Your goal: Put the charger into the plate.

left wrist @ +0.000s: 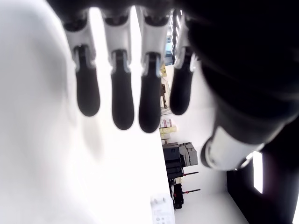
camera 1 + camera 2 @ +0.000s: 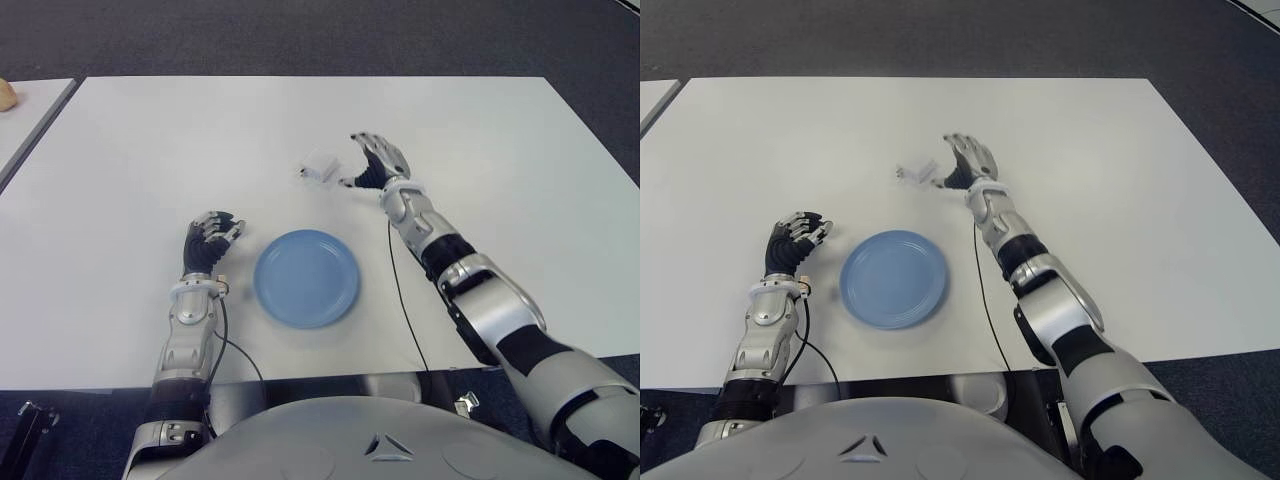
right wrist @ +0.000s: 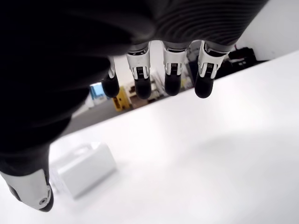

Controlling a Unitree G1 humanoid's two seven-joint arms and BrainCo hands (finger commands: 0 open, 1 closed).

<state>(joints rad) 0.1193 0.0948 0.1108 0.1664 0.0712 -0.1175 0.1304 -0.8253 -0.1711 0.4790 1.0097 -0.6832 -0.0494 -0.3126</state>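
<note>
Right hand [image 2: 378, 160] extended over the middle of the white table [image 2: 500, 180], just beside the charger [image 2: 320, 167] on its right side; fingers [image 3: 172, 74] spread and relaxed, thumb [image 3: 30, 191] held apart, nothing grasped. Thumb tip close to the charger's near right edge in the eye views; contact not resolvable. In the right wrist view, charger [image 3: 86, 168] lying flat on the table between thumb and fingers, clear of the palm.

Charger: small white block, prongs pointing toward the robot's left, resting on bare table beyond the plate [image 2: 306, 277] and well apart from it.

Plate: round, blue, on the table near the front edge, between the two forearms, holding nothing.

Left hand [image 2: 210, 245] shown just to the left of the plate, fingers [image 1: 123, 95] curled partway and holding nothing; contact with the table not clear. Charger [image 1: 161, 212] visible far off in the left wrist view.

Thin black cables running along both forearms down to the table's front edge. Second pale table [image 2: 25, 115] at far left, separated by a narrow gap.
</note>
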